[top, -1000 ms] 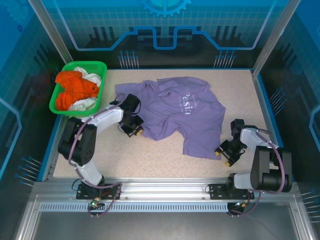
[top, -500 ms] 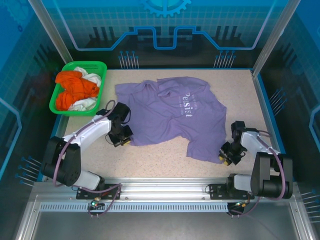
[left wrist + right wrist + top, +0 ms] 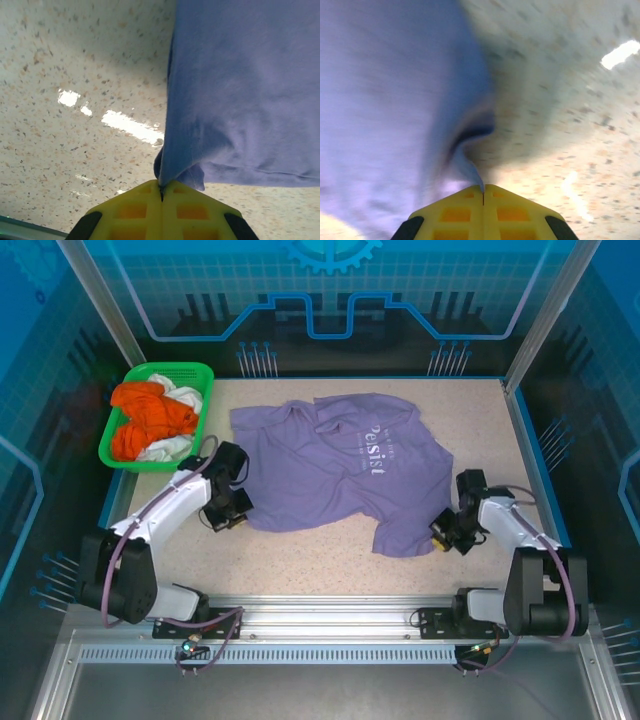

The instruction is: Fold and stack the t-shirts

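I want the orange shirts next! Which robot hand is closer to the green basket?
Left. The left gripper sits just near-right of the green basket; the right gripper is far off, across the purple t-shirt.

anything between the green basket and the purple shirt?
Only the left gripper, at the near end. The top view shows an otherwise bare strip of speckled tabletop between the green basket and the left edge of the purple shirt.

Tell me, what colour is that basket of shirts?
The basket is green; top external view shows it best.
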### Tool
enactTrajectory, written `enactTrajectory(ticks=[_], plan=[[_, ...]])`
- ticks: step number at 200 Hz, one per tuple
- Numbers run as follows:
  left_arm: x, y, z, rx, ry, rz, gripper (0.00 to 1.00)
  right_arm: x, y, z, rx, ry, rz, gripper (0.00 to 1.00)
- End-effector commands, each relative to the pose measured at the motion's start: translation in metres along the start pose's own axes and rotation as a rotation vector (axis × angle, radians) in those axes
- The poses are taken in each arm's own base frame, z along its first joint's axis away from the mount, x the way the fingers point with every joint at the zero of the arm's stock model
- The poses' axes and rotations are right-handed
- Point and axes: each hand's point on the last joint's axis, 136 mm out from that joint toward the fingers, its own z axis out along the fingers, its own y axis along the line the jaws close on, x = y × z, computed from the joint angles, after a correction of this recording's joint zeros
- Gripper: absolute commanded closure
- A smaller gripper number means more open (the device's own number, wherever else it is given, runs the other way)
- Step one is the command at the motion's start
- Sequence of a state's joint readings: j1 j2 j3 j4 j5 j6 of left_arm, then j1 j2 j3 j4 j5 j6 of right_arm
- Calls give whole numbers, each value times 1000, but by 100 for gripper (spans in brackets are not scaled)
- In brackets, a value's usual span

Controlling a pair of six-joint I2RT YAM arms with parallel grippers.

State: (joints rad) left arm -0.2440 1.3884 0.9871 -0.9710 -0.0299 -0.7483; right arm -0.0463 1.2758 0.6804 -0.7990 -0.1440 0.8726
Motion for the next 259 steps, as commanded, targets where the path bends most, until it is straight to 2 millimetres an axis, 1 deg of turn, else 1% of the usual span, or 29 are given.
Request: enactTrajectory(ticks=[1, 7, 11, 25, 41, 54, 67, 77, 84, 97, 111, 123, 136, 146, 158, 172, 182, 191, 206, 216, 226, 234, 239, 247, 248, 253, 256, 258, 259], plan=[[-36, -31, -44, 108, -101, 24, 100, -25, 59, -49, -191, -114, -39, 100], [-47, -44, -57, 144, -126, 31, 100, -30, 68, -58, -213, -132, -42, 100], [-54, -53, -66, 168, -143, 37, 100, -37, 82, -74, -252, -165, -54, 100], [-79, -87, -106, 276, -219, 62, 100, -53, 114, -110, -340, -233, -83, 100], [-97, -118, -149, 390, -287, 81, 100, -67, 145, -154, -427, -311, -128, 100], [-102, -128, -167, 434, -317, 74, 100, -71, 163, -186, -482, -362, -164, 100], [-100, -127, -169, 456, -323, 60, 100, -70, 167, -198, -497, -375, -174, 100], [-91, -118, -154, 439, -302, 43, 100, -67, 162, -195, -484, -364, -175, 100], [-83, -106, -137, 403, -272, 23, 100, -62, 154, -186, -458, -346, -176, 100], [-65, -79, -103, 316, -215, 0, 100, -52, 130, -160, -394, -299, -150, 100], [-40, -41, -69, 204, -150, -30, 100, -36, 99, -129, -338, -250, -120, 100], [-19, -13, -49, 142, -102, -59, 100, -23, 74, -108, -296, -220, -83, 100], [-1, 12, -36, 98, -70, -95, 100, -13, 48, -90, -254, -202, -37, 100], [9, 23, -29, 78, -52, -115, 100, -10, 35, -80, -238, -200, -1, 100], [15, 32, -20, 60, -34, -145, 100, -10, 27, -74, -227, -200, 26, 100], [19, 37, -9, 47, -16, -183, 100, -13, 23, -66, -204, -196, 58, 100], [16, 33, 0, 60, -10, -206, 100, -16, 22, -58, -185, -187, 84, 100], [9, 23, 8, 83, -6, -211, 100, -22, 21, -51, -158, -182, 113, 100], [-19, -2, 13, 92, -23, -189, 100, -42, 29, -43, -123, -190, 156, 100], [-48, -35, 9, 134, -35, -159, 100, -64, 50, -45, -138, -203, 151, 100], [-83, -80, -5, 206, -49, -108, 100, -94, 89, -64, -184, -224, 128, 100], [-116, -118, -27, 269, -84, -61, 100, -117, 125, -82, -234, -234, 96, 100], [-138, -144, -48, 311, -120, -31, 100, -130, 147, -93, -264, -239, 74, 100], [-171, -180, -89, 384, -196, 14, 100, -155, 190, -132, -341, -287, 19, 100], [-173, -182, -90, 383, -199, 21, 100, -158, 195, -136, -348, -293, 12, 100], [-193, -204, -128, 448, -285, 60, 100, -169, 216, -162, -378, -333, -20, 100], [-202, -212, -142, 464, -322, 78, 100, -176, 228, -179, -401, -360, -41, 100], [-208, -219, -161, 494, -363, 89, 100, -179, 233, -189, -409, -376, -50, 100], [-211, -222, -165, 502, -374, 93, 100, -181, 238, -196, -420, -388, -56, 100]])
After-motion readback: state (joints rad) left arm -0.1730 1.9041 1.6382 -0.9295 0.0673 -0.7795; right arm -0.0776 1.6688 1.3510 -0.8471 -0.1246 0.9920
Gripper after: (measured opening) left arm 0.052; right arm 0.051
